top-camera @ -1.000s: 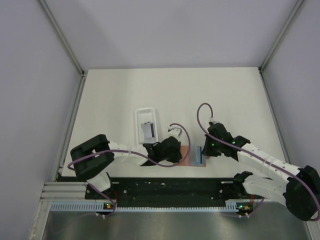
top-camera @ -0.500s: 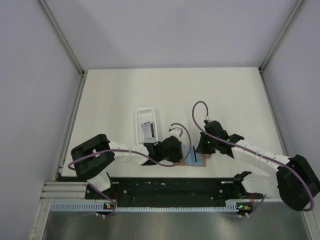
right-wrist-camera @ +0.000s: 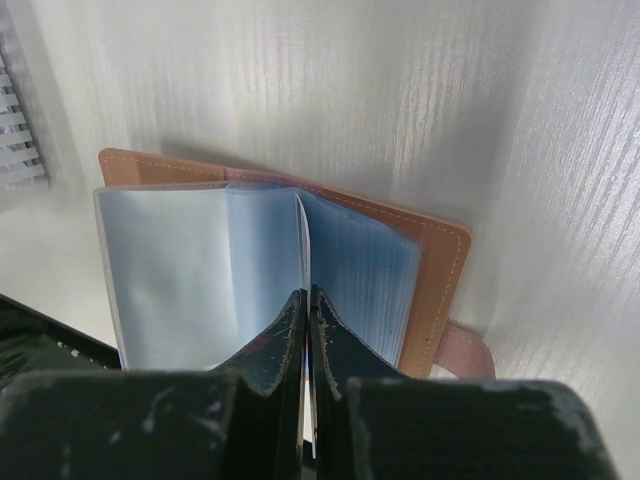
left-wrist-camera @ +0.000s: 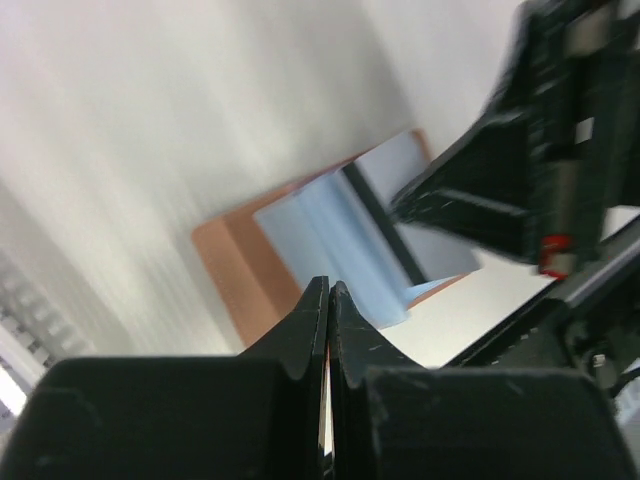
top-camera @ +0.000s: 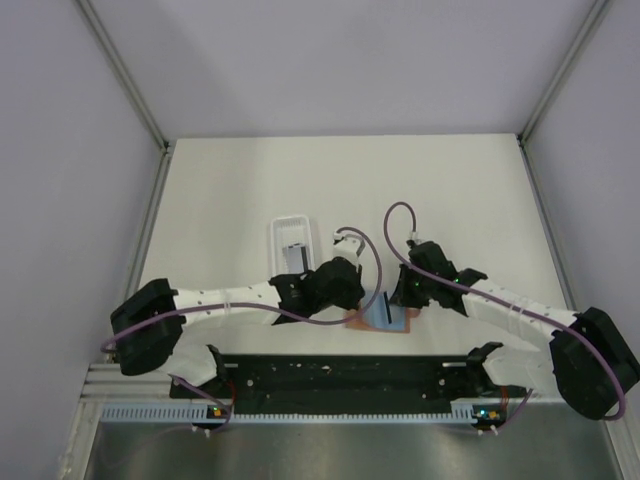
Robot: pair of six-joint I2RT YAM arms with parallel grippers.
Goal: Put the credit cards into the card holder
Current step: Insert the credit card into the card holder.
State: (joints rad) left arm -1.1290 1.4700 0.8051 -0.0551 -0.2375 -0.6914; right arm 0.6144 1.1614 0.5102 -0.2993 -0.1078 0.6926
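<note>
white tray (top-camera: 291, 219): on table, left of centre | table (top-camera: 300, 170): white | walls (top-camera: 60, 200): pale grey

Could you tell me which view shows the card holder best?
The right wrist view: the card holder lies open, its pale blue pages and orange-brown cover sharp. The top view shows it small; the left wrist view is blurred and partly blocked.

both arms are stretched inward, wrists low and facing each other. left end effector (left-wrist-camera: 328, 292) is pinched closed on nothing, right end effector (right-wrist-camera: 307, 297) is clamped on a page of the card holder (right-wrist-camera: 441, 262).
</note>
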